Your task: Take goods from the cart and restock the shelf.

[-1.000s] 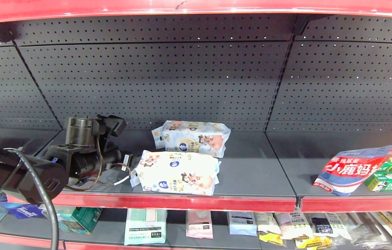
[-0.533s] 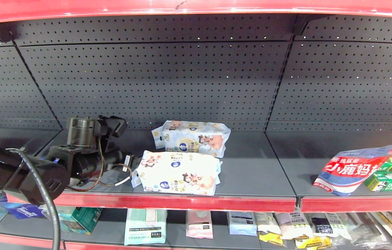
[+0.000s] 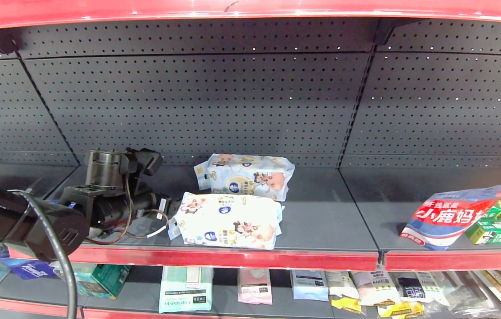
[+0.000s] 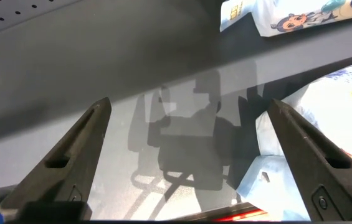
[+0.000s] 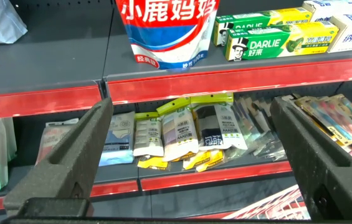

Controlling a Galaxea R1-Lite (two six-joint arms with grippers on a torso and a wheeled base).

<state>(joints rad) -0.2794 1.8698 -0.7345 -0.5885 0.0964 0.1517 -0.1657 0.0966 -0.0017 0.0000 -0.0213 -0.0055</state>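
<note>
Front pack (image 3: 226, 220) flat, long axis left-right

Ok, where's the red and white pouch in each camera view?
Head view: red and white pouch, shelf's right bay.
Right wrist view: on the shelf above the red shelf edge.
Left wrist view: faces the wipes packs instead.
Shared landmark: green toothpaste boxes beside it.

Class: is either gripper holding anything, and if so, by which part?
Nothing is held. The left gripper is open over the shelf, beside the front pack; the right gripper is open too, and empty.
</note>
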